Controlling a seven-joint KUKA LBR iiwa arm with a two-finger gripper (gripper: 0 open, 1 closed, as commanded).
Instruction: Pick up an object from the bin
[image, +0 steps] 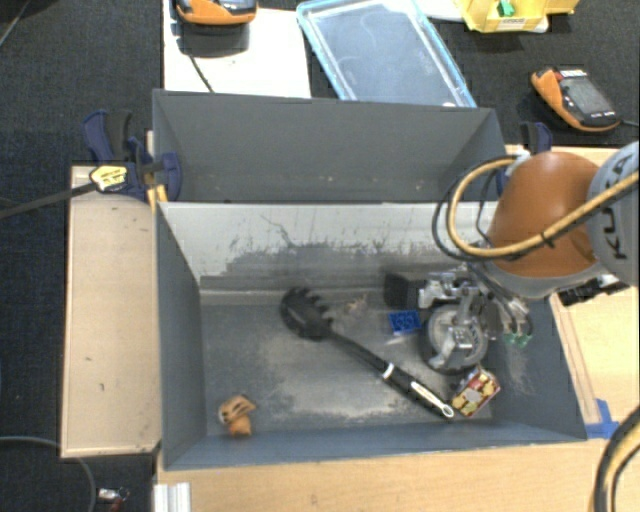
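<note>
My gripper (455, 340) hangs low over the right part of the bin floor, its metal fingers pointing down. Just below it lies a small red and yellow packet (474, 392), beside the white handle end of a long black pasta server that runs diagonally toward the bin's middle. A small blue piece (404, 322) lies just left of the gripper, and the black block (397, 291) behind that is part of the gripper.
A small tan, crumpled thing (237, 414) rests in the front left corner. The arm with its orange cover and looped cables reaches in from the right above the bin's right wall.
</note>
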